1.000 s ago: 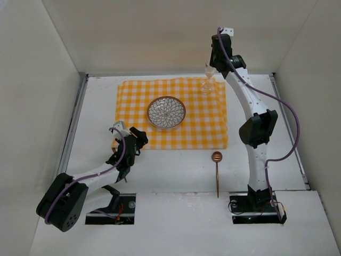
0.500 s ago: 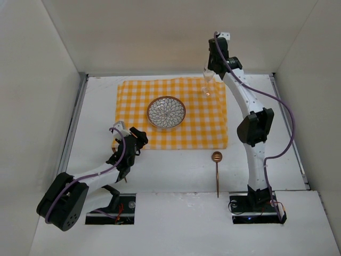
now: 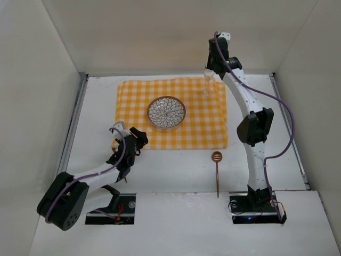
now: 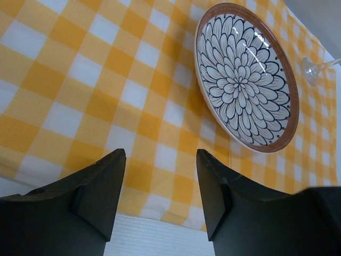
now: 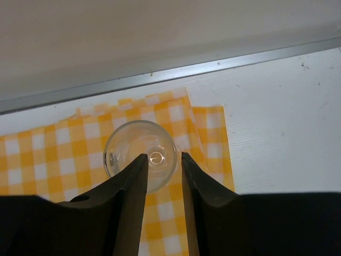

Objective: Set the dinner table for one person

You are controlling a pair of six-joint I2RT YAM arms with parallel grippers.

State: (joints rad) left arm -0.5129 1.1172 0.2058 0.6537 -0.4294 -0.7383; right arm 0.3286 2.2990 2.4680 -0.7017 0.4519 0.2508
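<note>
Table (image 3: 170,168): big, white and flat, with white walls on three sides, under all the rest.

At the left, left gripper (image 4: 160,157) low over the near left corner of the cloth (image 3: 194,130). Part open, with only cloth between the fingers (image 4: 101,192) in the left wrist view.

Yellow and white checks on the cloth, spread flat on the far half of the table.

Near the middle of the cloth, a round plate (image 3: 167,113), lying flat. Brown rim, with blue and white flower petals all over the inside, in plain sight from rim to rim.

Right of the plate and nearer the arms, a spoon (image 3: 217,176) on bare table, just off the near edge of the cloth. Round brown head toward the cloth, thin handle toward the near edge.

At the far right corner of the cloth, a clear glass (image 5: 125,149) with a stem, standing up. From above in the right wrist view, see-through right down to the foot, with yellow checks showing through it.

Right gripper (image 5: 161,156) over the glass, held at a slant. Fingers close together, one across the bowl of the glass and one by its right rim. Not squeezing the glass.
</note>
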